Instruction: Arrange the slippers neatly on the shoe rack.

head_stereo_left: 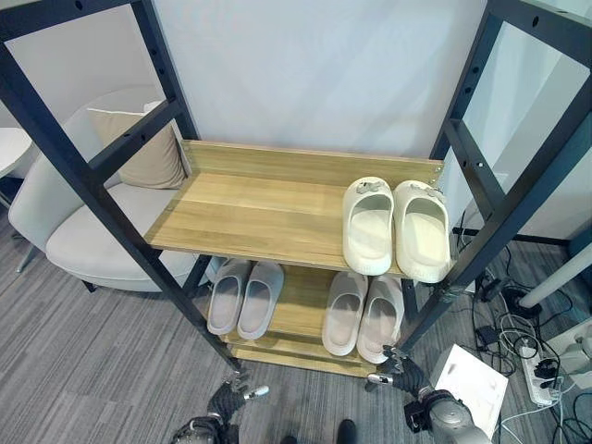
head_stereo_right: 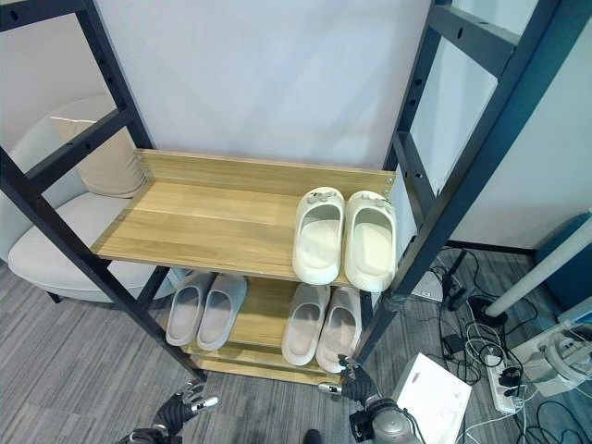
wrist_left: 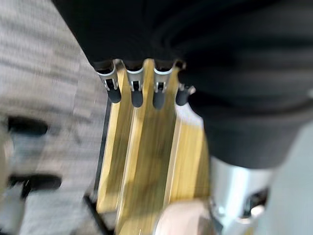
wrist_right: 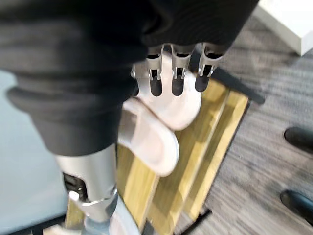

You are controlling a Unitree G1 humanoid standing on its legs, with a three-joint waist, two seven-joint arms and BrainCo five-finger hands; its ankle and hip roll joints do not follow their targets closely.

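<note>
A cream pair of slippers (head_stereo_left: 368, 225) (head_stereo_left: 423, 229) lies side by side at the right end of the rack's top wooden shelf (head_stereo_left: 240, 213). On the lower shelf (head_stereo_left: 298, 319) a pale grey pair (head_stereo_left: 228, 296) lies at the left and a pinkish-beige pair (head_stereo_left: 344, 312) at the right. My left hand (head_stereo_left: 227, 400) hangs low in front of the rack, fingers (wrist_left: 136, 90) straight and empty. My right hand (head_stereo_left: 407, 377) is low by the rack's front right post, fingers (wrist_right: 177, 78) straight above the beige slippers (wrist_right: 156, 142), holding nothing.
Black metal posts (head_stereo_left: 92, 185) (head_stereo_left: 481, 176) frame the rack. A grey armchair (head_stereo_left: 65, 222) with a beige cushion (head_stereo_left: 153, 157) stands to the left. A white box (head_stereo_left: 472, 384), cables and a power strip (head_stereo_left: 541, 365) lie on the grey carpet at the right.
</note>
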